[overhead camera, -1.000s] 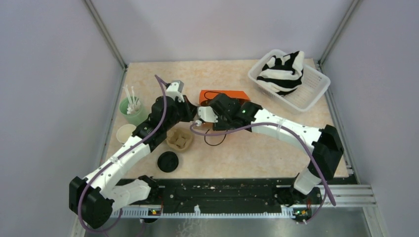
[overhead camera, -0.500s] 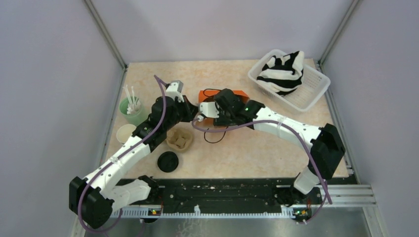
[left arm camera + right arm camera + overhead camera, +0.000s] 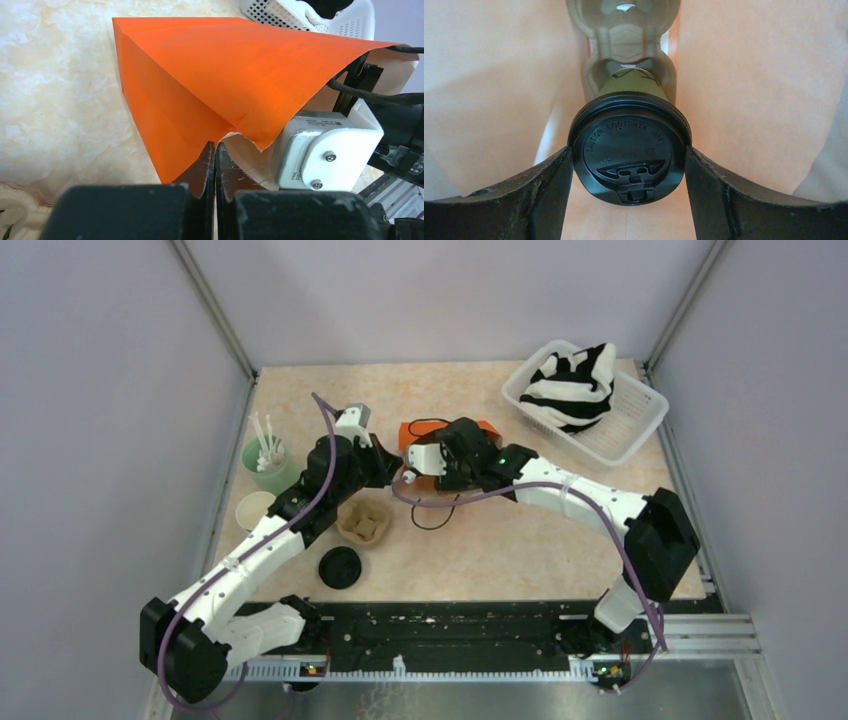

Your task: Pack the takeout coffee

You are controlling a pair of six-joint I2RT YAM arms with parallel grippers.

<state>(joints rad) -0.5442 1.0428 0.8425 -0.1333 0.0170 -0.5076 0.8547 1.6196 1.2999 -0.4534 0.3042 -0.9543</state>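
The takeout coffee point(image 3: 628, 145), a green cup with a black lid, lies lid-first toward the right wrist camera inside the orange paper bag point(image 3: 744, 85). My right gripper point(image 3: 629, 152) is shut on it, one finger against each side of the lid rim. The cup's far end sits in a pulp carrier point(image 3: 624, 35) deeper in the bag. From above, the orange bag point(image 3: 482, 427) lies mid-table with the right wrist reaching into its mouth, and the cup is hidden. My left gripper point(image 3: 215, 150) is shut on the bag's torn mouth edge point(image 3: 250, 135), holding it up.
A second pulp carrier point(image 3: 363, 523) and a loose black lid point(image 3: 340, 567) lie near the left arm. A green cup of stirrers point(image 3: 265, 462) and a cream-lined cup point(image 3: 254, 510) stand at the left. A white basket point(image 3: 640, 425) with striped cloth sits back right.
The right arm has moved away from me and slightly right, carrying the cup deeper into the bag. The left arm has held still on the bag edge.
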